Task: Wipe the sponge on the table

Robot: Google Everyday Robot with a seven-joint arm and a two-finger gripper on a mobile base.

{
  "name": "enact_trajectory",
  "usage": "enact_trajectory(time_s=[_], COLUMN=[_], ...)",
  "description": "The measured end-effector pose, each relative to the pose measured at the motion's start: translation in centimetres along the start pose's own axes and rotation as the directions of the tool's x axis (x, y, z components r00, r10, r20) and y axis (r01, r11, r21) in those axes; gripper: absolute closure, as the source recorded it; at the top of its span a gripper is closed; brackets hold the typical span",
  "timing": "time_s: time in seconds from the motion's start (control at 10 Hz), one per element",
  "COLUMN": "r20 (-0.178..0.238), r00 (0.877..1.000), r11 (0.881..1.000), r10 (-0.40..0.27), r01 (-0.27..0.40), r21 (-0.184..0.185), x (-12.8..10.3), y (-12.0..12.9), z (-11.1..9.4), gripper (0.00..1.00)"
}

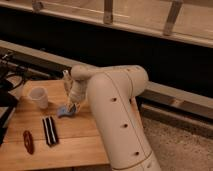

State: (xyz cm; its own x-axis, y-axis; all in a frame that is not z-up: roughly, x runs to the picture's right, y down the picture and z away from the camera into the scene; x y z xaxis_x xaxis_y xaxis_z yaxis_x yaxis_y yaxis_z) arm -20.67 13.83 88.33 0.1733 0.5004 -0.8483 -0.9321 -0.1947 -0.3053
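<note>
White robot arm (pixel 114 112) fills the middle of the view and reaches left and down over the table (pixel 80 146). The gripper (pixel 73 104) is low over the far-middle part of the tabletop, pointing down. The sponge (pixel 64 111), small and blue, lies on the wood right at the gripper tip, on its near-left side, touching or nearly touching. The gripper is shut; can't tell if it is clamped on the sponge. White cup (pixel 39 97) stands upright to the left of the sponge, near it but apart. Black-and-white striped block (pixel 49 131) lies flat nearer the camera, just a small gap from the sponge. A small dark red object (pixel 28 141) lies left of the block, near the table's near-left edge. Dark equipment (pixel 6 97) sits at the far-left border.
</note>
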Motion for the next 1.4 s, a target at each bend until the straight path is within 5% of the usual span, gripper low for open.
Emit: enact_trajectory(time_s=[0.2, 0.7, 1.0, 1.4], r20=[-0.005, -0.013, -0.022, -0.009], r00=[1.000, 1.000, 1.000, 1.000], r11=[1.000, 1.000, 1.000, 0.999], r10=[0.005, -0.003, -0.009, 0.016], r01=[-0.005, 0.003, 0.009, -0.015], r21=[0.001, 0.023, 0.029, 0.038], x=[-0.2, 3.0, 4.1, 6.5], y=[1.5, -0.5, 1.1, -1.6], z=[0.6, 0.6, 1.4, 1.0], gripper=[1.00, 1.00, 1.00, 1.00])
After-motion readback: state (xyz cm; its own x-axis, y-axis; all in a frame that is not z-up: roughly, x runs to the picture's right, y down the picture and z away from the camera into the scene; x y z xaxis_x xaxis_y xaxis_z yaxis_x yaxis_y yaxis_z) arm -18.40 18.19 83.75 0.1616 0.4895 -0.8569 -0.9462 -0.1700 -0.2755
